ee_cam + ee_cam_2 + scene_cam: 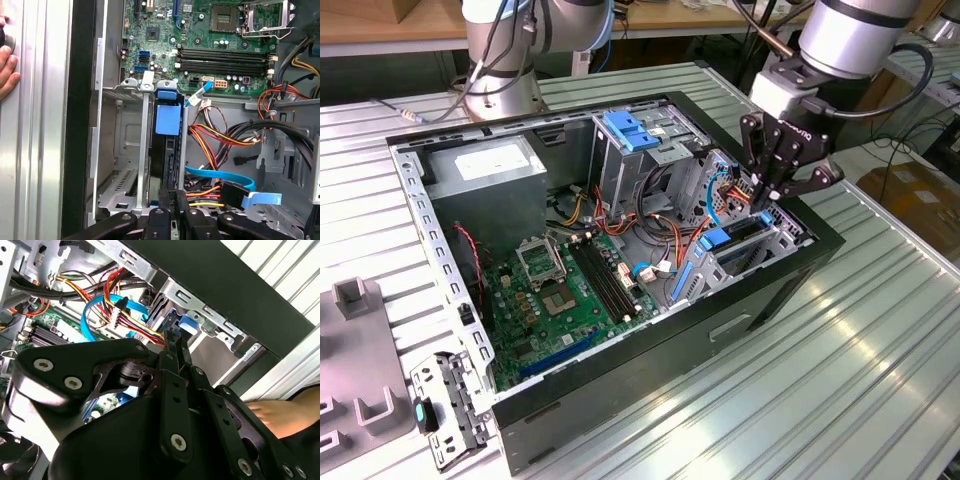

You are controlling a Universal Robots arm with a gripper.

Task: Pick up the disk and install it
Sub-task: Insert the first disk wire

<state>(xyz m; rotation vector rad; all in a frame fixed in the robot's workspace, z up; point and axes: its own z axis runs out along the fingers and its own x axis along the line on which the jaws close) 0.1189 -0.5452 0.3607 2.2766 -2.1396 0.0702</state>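
Disk [167, 150] standing on edge in the case [750, 300] drive bay, blue bracket tab [167, 117] facing the motherboard [210, 45], gripper [172, 200] fingers pinched together on disk's rear edge, hand [7, 65] outside case.

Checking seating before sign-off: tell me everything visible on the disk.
The disk stands on edge in a metal drive cage slot at the case's front corner, beside the motherboard. What shows is mainly its bright blue plastic bracket with a flat pull tab on top, and a dark narrow edge of the body below; the label is hidden. In the exterior view the bracket sits roughly level with the cage top. The end effector is at its near end, fingers close together; contact is unclear.
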